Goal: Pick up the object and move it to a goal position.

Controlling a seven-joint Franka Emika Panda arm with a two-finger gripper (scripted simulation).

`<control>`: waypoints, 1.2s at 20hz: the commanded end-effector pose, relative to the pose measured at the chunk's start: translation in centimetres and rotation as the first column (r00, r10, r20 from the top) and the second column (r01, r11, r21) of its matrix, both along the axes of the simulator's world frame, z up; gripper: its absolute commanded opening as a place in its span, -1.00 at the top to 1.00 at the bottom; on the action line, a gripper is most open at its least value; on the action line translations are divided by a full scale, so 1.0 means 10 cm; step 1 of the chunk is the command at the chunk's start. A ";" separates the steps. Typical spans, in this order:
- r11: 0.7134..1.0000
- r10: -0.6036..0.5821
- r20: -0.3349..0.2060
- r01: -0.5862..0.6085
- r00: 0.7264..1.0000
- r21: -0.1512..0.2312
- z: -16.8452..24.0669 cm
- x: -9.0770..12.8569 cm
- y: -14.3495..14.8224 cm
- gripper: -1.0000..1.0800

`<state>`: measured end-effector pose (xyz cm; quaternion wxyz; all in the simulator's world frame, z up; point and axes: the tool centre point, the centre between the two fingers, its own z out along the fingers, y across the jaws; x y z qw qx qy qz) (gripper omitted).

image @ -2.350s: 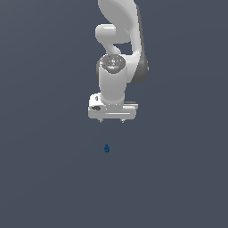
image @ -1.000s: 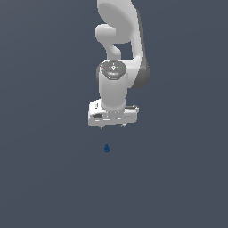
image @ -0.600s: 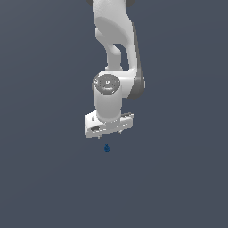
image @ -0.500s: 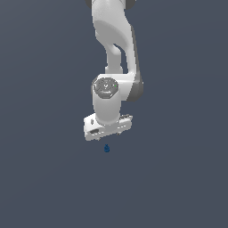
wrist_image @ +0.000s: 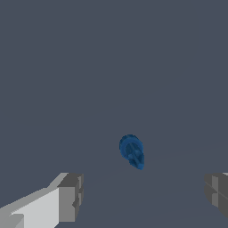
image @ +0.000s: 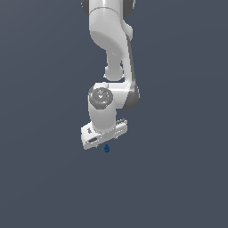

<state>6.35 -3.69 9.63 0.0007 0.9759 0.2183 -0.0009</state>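
Note:
The object is a tiny dark blue teardrop-shaped blob (image: 107, 148) lying on the flat grey floor. In the exterior view it sits just under the lower edge of my white gripper (image: 105, 141), whose hand covers the fingers. In the wrist view the blob (wrist_image: 132, 151) lies between and a little beyond my two grey fingertips (wrist_image: 71, 198). The jaws stand wide apart with nothing between them. The gripper is open and empty, close above the blob.
The white arm (image: 111, 49) rises from the hand toward the upper edge of the exterior view. A plain dark grey floor (image: 178, 178) surrounds the blob. No goal marker shows.
The arm has swung down and forward, bringing the hand from well above the blob to just over it. The hand has also turned. The blob has not moved.

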 end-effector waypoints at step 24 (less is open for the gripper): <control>1.000 0.021 0.001 -0.021 1.000 0.002 -0.54 0.03 -0.02 1.00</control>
